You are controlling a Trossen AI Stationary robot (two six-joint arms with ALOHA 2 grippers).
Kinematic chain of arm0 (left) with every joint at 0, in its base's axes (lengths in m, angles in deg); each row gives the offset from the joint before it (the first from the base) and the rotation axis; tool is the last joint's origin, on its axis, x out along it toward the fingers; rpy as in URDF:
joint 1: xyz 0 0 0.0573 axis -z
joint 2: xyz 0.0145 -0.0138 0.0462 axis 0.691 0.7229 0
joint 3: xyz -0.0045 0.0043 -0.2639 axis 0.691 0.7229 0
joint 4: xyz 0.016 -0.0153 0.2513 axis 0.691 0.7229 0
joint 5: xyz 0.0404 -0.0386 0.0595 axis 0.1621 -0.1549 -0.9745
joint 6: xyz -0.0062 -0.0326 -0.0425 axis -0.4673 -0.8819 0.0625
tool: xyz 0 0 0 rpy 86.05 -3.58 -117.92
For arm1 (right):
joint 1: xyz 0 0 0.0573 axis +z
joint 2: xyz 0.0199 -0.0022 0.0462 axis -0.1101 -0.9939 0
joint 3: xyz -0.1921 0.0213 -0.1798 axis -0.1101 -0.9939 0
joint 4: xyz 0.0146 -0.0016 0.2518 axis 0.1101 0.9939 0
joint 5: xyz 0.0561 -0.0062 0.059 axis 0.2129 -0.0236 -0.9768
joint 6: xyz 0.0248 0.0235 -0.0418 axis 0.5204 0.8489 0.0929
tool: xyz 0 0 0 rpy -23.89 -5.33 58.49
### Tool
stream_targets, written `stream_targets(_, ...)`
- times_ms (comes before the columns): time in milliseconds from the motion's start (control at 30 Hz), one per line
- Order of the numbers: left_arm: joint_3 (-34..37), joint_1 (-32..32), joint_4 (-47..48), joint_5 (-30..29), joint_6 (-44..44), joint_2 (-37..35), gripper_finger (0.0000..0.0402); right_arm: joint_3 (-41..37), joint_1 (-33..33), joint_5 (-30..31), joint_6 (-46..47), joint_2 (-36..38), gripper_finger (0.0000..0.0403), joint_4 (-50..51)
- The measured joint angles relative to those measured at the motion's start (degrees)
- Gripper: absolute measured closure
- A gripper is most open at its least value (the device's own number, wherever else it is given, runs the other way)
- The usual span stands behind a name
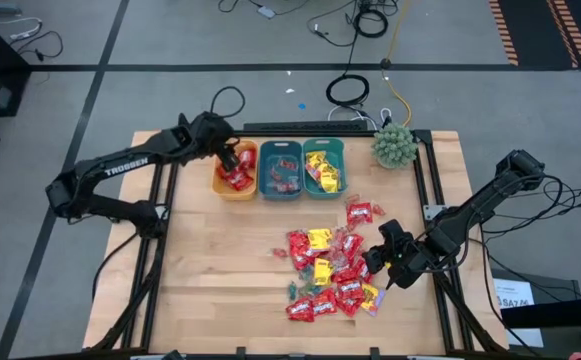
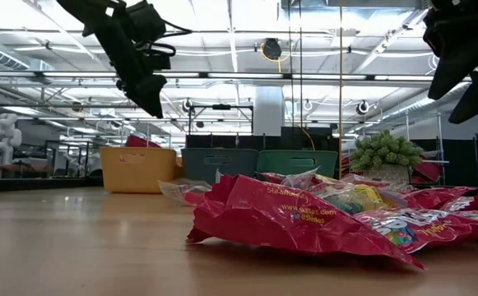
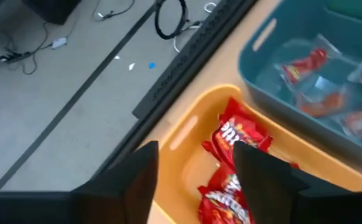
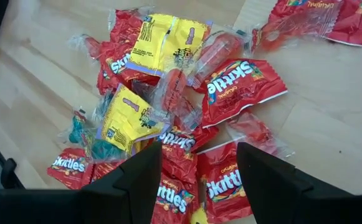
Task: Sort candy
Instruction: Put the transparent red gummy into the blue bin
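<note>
The high view shows a sorting job that looks partly done. Three bins sit in a row at the far side of the table (image 1: pixel 200 280): an orange bin (image 1: pixel 236 170), a middle teal bin (image 1: pixel 280 170) and an end teal bin (image 1: pixel 323 167). The left gripper (image 1: pixel 232 156) hangs right over the orange bin. Its fingers (image 3: pixel 261 174) are spread apart with nothing between them, and red packets (image 3: pixel 233 165) lie in the bin just below them, at least three as far as I can see. The middle teal bin, beside that gripper, holds see-through wrapped sweets with red bits, about four or five. The end teal bin holds yellow packets (image 1: pixel 320 172), perhaps three; they are too small to count well. So some candy is already put away by kind. Much is still left. The right gripper (image 1: pixel 385 262) hovers at the edge of a big loose pile (image 1: pixel 330 272) on the table. Its fingers are open too and hold nothing. In that pile I count about three yellow packets, roughly ten red ones and a few clear or blue pieces, but they overlap, so I cannot be sure. One more red packet (image 1: pixel 359 212) lies between the pile and the bins, with clear-wrapped red sweets right beside it. A green spiky plant (image 1: pixel 395 146) stands past the end bin.
</note>
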Motion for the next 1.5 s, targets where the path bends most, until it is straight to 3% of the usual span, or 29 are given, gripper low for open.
stream_targets(167,0.0,-0.8,-1.4,-1.8,0.1,0.0,0.0152,0.0,0.0,0.0,1.2,0.0,0.0204,0.0)
stream_targets(533,0.0,-0.8,-1.5,-3.5,0.0,0.0,0.0148,0.0,0.0,0.0,1.0,0.0,0.0204,0.0)
stream_targets(667,0.0,-0.8,-2.2,1.7,-1.8,0.0,0.0148,0.0,0.0,-0.1,0.6,0.0,0.0204,0.0)
stream_targets(800,0.0,0.6,-2.4,15.0,-0.6,0.0,0.0151,0.0,0.0,-0.2,0.5,0.0,0.0204,0.0)
stream_targets(933,0.0,6.3,-3.4,24.1,2.1,0.0,0.0169,0.0,0.0,-0.2,-0.5,0.0,0.0204,0.0)
stream_targets(1033,0.0,12.8,-3.4,25.3,3.6,0.5,0.0184,0.0,0.0,-0.2,-0.9,0.0,0.0204,0.1)
stream_targets(1267,0.0,28.3,-3.6,20.9,8.0,7.0,0.0191,0.0,0.0,-0.2,-3.2,0.0,0.0204,0.1)
stream_targets(1500,0.0,37.0,-6.7,18.2,8.9,17.3,0.0191,0.0,0.0,-0.4,-3.4,0.0,0.0204,0.0)
